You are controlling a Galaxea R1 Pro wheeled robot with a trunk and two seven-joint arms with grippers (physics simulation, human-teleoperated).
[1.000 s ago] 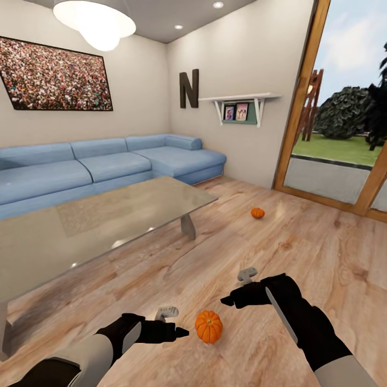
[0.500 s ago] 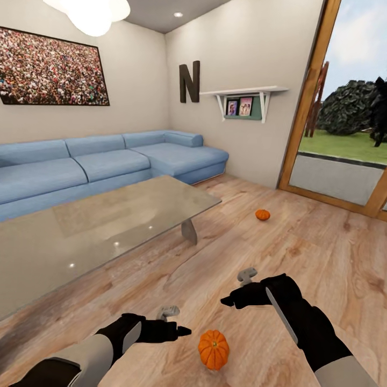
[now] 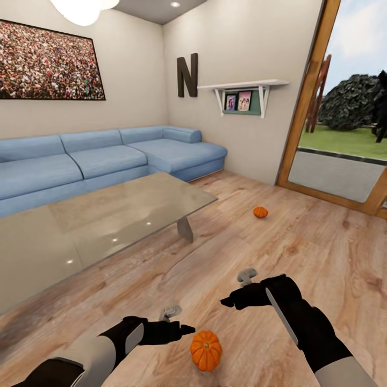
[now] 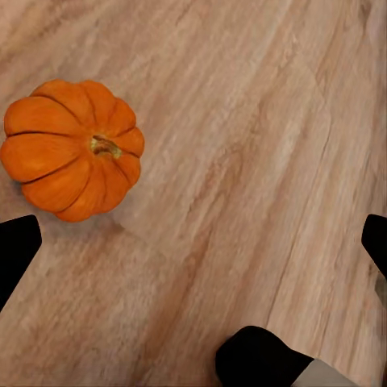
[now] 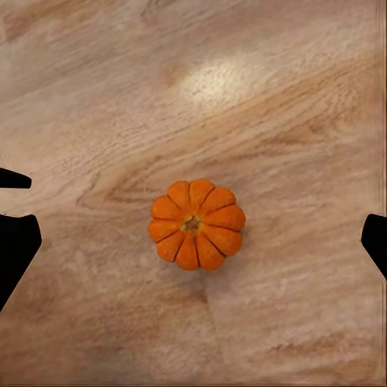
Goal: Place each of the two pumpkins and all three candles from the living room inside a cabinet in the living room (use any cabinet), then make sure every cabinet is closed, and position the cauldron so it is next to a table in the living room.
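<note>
Landmark: the near pumpkin [image 3: 205,350], sitting upright on the wood-plank floor [image 3: 301,247], stem up

- Left gripper [image 3: 180,329]: just beside the near pumpkin on the sofa-facing side, not touching; left wrist view has the fingertips spread wide at the frame edges, nothing between them, pumpkin [image 4: 71,148] off to one side
- Right gripper [image 3: 230,300]: above and slightly beyond the near pumpkin; right wrist view has its fingers parted wide with the pumpkin [image 5: 197,223] centred below on bare floor. Holding nothing
- Second pumpkin [image 3: 260,212]: well apart from the near pumpkin, further out on the floor toward the glass door
- Coffee table [image 3: 107,215] (glass top): beyond the near pumpkin, to the left. Blue sofa [image 3: 107,161] behind it
- Candles, cauldron, cabinet: not located

Step in hand (judgement): lining up on the first pumpkin for pickup; nothing stowed as far as can be told

Next move calls for: right gripper lowered straight down around the ribbed body, then closed gently; a round pumpkin may roll if nudged off-centre
</note>
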